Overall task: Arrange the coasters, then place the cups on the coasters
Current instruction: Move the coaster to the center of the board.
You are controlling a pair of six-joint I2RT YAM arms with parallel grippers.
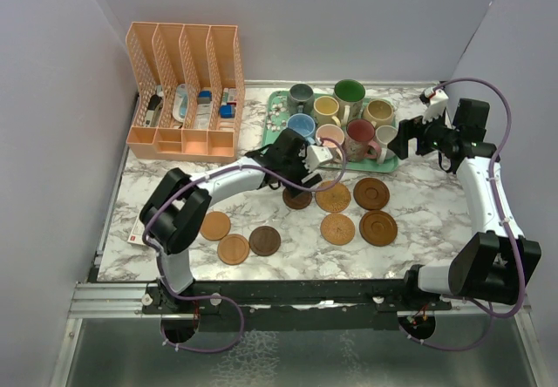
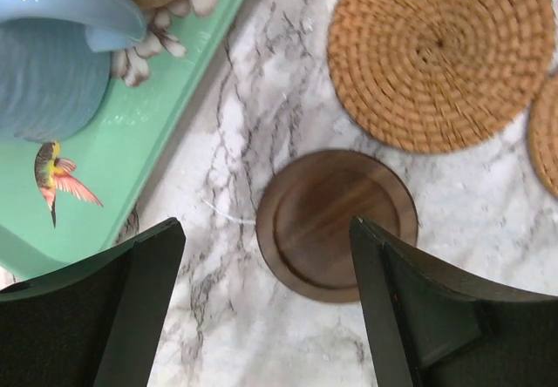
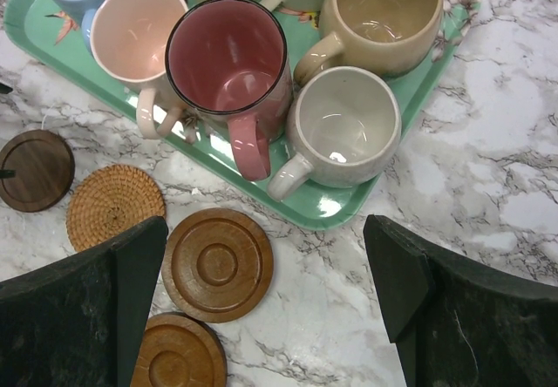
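Several coasters lie on the marble table. My left gripper hangs open above a dark wooden coaster, which sits between its fingers in the wrist view, with a woven coaster beyond. Several cups stand on the teal tray. My right gripper hovers open and holds nothing, just off the tray's corner. Below it are the cream cup, the dark red cup, the pink cup, the tan cup and a grooved brown coaster.
An orange file organiser with small items stands at the back left. Three more coasters lie near the front left. Grey walls close in both sides. A blue cup sits at the tray's near-left corner.
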